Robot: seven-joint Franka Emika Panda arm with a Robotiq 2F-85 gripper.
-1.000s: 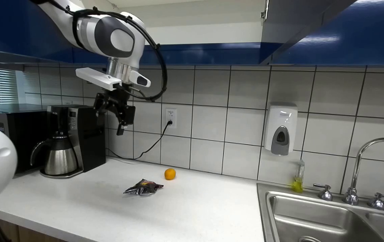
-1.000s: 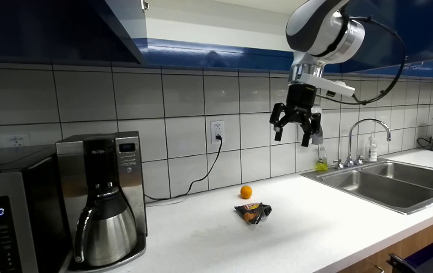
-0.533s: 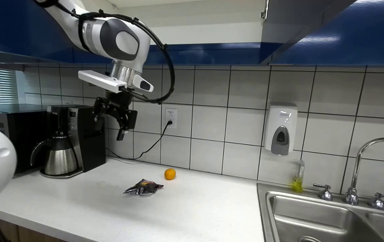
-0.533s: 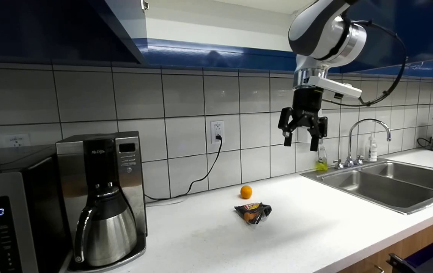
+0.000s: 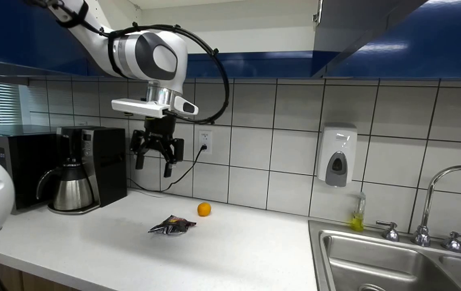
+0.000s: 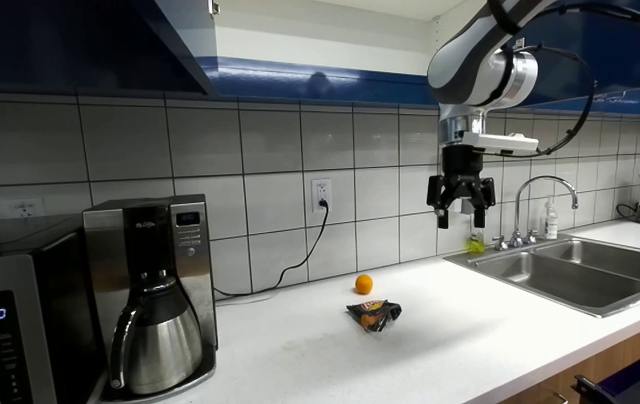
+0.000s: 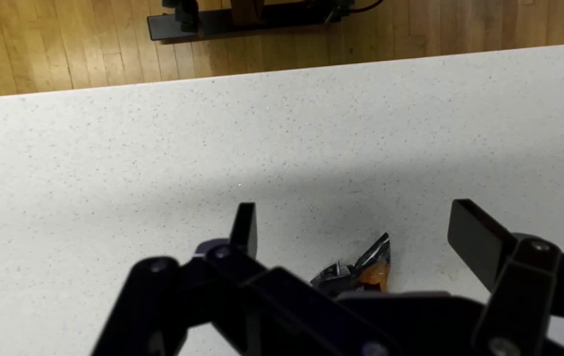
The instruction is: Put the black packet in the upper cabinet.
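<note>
The black packet [image 5: 173, 225] lies crumpled on the white counter; in an exterior view its orange and yellow print shows [image 6: 374, 315]. In the wrist view part of the packet [image 7: 370, 274] shows between the fingers, its lower part hidden by the gripper. My gripper [image 5: 153, 167] is open and empty, pointing down, well above the counter; it also shows in an exterior view [image 6: 461, 220] and the wrist view [image 7: 353, 222]. The upper cabinet [image 5: 250, 62] stands open above, with blue rim and pale interior, in both exterior views [image 6: 275, 78]. Its floor surface is hidden.
A small orange ball [image 5: 204, 209] sits behind the packet near the tiled wall. A coffee maker [image 6: 151, 292] and microwave [image 6: 0, 325] stand at one end. A steel sink [image 6: 521, 252] is at the other. A cord [image 5: 182, 178] runs from the outlet.
My gripper has moved lower and its tilt has straightened, so it now points more directly down. It stays open. The packet, ball and cabinet have not moved.
</note>
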